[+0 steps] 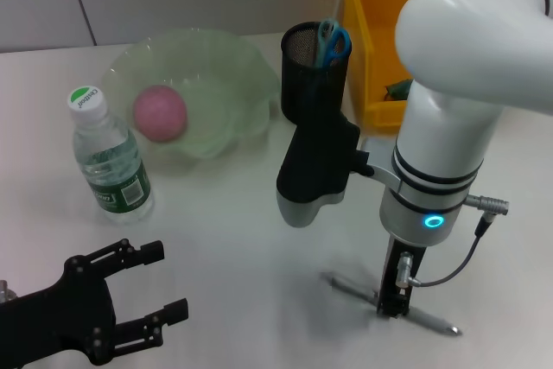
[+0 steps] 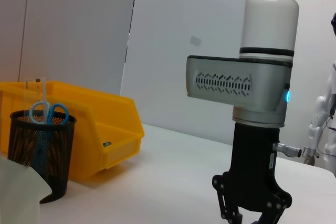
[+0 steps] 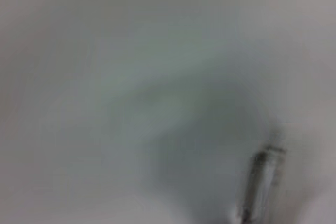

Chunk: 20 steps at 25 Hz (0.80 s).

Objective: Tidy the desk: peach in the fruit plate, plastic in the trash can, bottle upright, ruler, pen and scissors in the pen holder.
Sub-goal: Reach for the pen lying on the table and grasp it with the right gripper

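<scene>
My right gripper (image 1: 393, 307) points straight down onto the middle of the grey pen (image 1: 432, 321), which lies flat on the white desk; the left wrist view shows this gripper (image 2: 249, 216) from the side, its tips cut off. The pen (image 3: 260, 182) fills a blurred patch of the right wrist view. The pink peach (image 1: 160, 113) rests in the green fruit plate (image 1: 246, 84). The water bottle (image 1: 110, 162) stands upright beside the plate. Blue-handled scissors (image 1: 333, 41) and a clear ruler (image 2: 44, 87) stand in the black mesh pen holder (image 1: 302, 66). My left gripper (image 1: 170, 283) is open, low at the front left.
The yellow trash can (image 1: 371, 49) stands behind the pen holder at the back right, with a dark green scrap (image 1: 399, 88) inside. My right arm's white body towers over the right half of the desk. A white wall closes off the back.
</scene>
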{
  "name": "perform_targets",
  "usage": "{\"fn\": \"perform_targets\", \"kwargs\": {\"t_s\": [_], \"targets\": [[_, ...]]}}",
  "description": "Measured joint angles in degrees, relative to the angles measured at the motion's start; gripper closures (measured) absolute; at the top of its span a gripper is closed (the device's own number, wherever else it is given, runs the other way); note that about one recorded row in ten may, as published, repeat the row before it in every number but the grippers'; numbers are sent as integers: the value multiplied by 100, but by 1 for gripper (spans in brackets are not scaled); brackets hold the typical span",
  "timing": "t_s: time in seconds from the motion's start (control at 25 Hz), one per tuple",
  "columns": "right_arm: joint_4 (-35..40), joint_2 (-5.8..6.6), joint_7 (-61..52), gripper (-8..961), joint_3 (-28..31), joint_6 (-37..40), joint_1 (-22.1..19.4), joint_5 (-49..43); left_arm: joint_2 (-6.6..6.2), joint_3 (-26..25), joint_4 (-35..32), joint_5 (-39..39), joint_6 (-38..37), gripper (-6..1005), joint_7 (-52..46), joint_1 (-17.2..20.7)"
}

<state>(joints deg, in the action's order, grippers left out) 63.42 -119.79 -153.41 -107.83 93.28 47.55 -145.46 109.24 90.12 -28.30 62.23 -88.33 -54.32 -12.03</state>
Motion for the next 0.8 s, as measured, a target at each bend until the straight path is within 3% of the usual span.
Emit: {"fn": "perform_targets", "kwargs": {"t_s": [0.24,0.8], "targets": [[18,0,-5,760,-19,-4,0,0,-3,-4,0,0,0,202,0,-13],[22,0,-5,753,-29,22,22,9,-8,-48,0,0,1,202,0,-19]]}}
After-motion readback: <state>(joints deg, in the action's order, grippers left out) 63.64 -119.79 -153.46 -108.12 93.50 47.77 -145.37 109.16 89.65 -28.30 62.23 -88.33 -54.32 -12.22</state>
